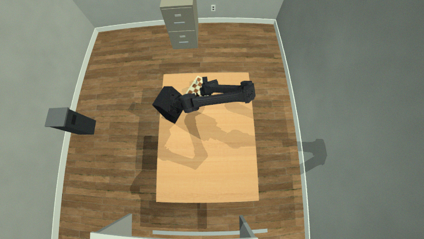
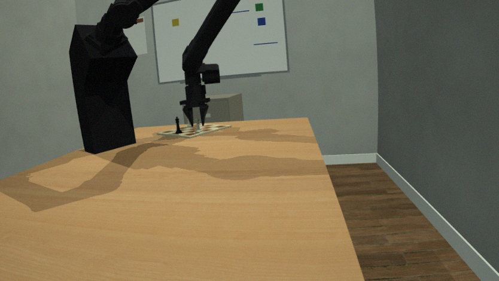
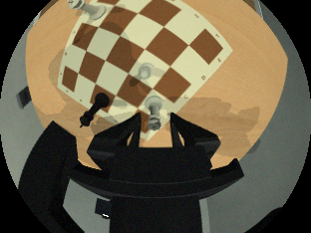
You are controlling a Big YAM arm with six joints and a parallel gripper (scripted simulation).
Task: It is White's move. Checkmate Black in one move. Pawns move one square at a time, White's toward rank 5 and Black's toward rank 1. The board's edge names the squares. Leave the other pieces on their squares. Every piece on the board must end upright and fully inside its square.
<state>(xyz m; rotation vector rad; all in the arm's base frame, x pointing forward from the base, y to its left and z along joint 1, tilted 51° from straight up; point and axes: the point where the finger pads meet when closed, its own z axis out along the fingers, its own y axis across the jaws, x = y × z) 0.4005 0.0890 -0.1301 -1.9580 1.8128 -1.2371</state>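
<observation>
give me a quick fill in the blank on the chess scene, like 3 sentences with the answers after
1. The jaws of the gripper stand on either side of a ____ piece, not yet closed on it.
2. The only dark piece on the board is coloured ____.
3. The number of light pieces on the board is ____.

Missing words: white; black; three

End effector (image 3: 155, 130) points down; fingers parted.
</observation>
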